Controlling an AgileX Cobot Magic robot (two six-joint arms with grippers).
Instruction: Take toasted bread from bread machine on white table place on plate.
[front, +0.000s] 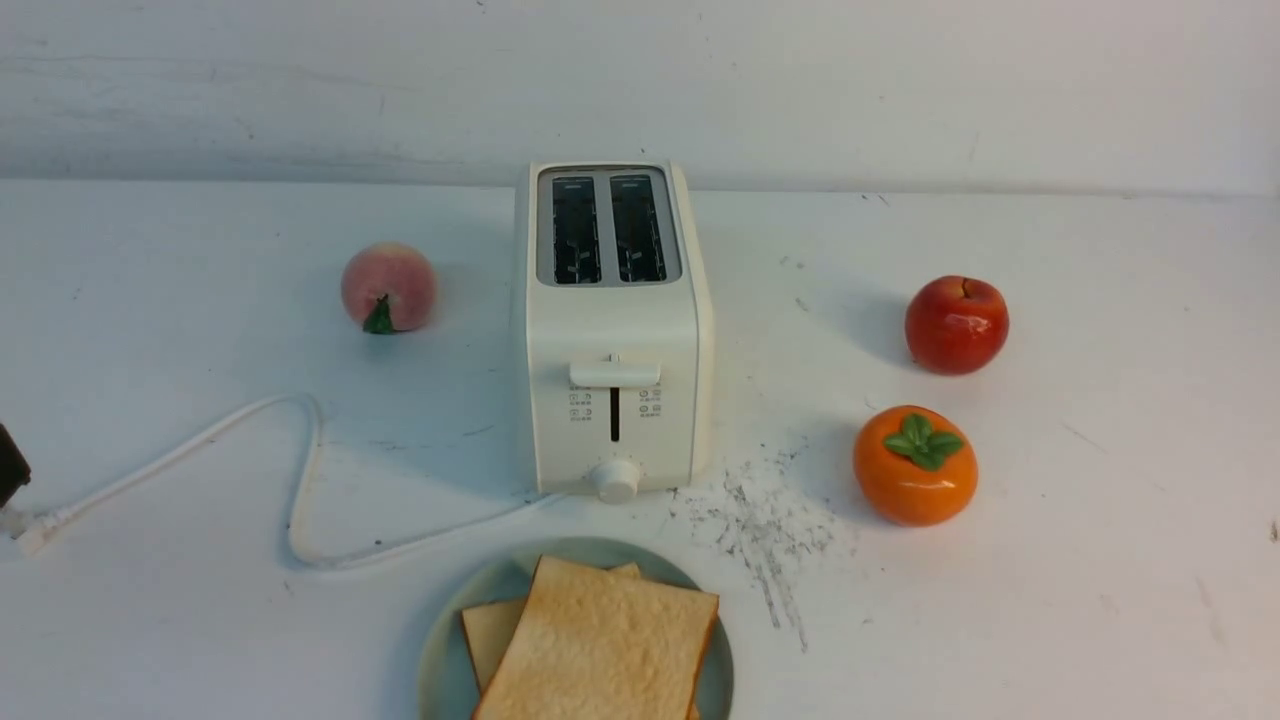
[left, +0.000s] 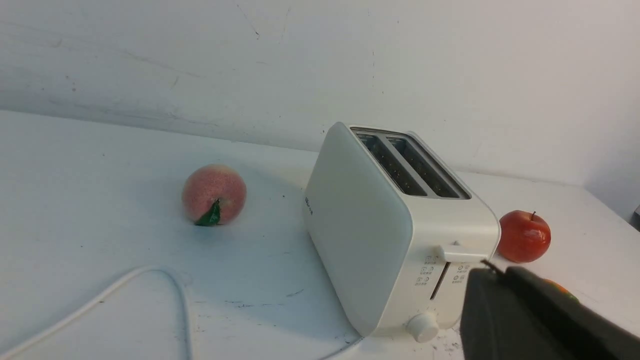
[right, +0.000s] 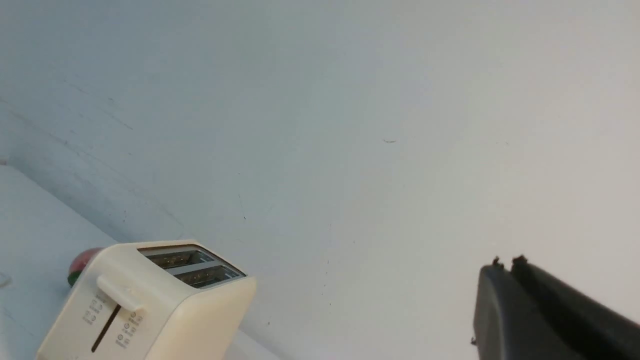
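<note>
The bread machine (front: 610, 330) stands in the middle of the white table (front: 1100, 560), and both its slots are empty. It also shows in the left wrist view (left: 380, 225) and the right wrist view (right: 150, 305). Two slices of toasted bread lie overlapping on the plate (front: 445, 650) at the front edge, the top slice (front: 600, 650) over the lower one (front: 490, 630). My left gripper (left: 487, 269) is shut and empty, near the toaster's front; a dark bit of it shows at the front view's left edge (front: 10, 465). My right gripper (right: 505, 261) is shut and empty, raised facing the wall.
A peach (front: 388, 287) sits left of the toaster. A red apple (front: 956, 324) and an orange persimmon (front: 914, 465) sit to its right. The white cord (front: 300, 480) loops across the left front. Dark scratch marks (front: 765, 530) lie right of the plate.
</note>
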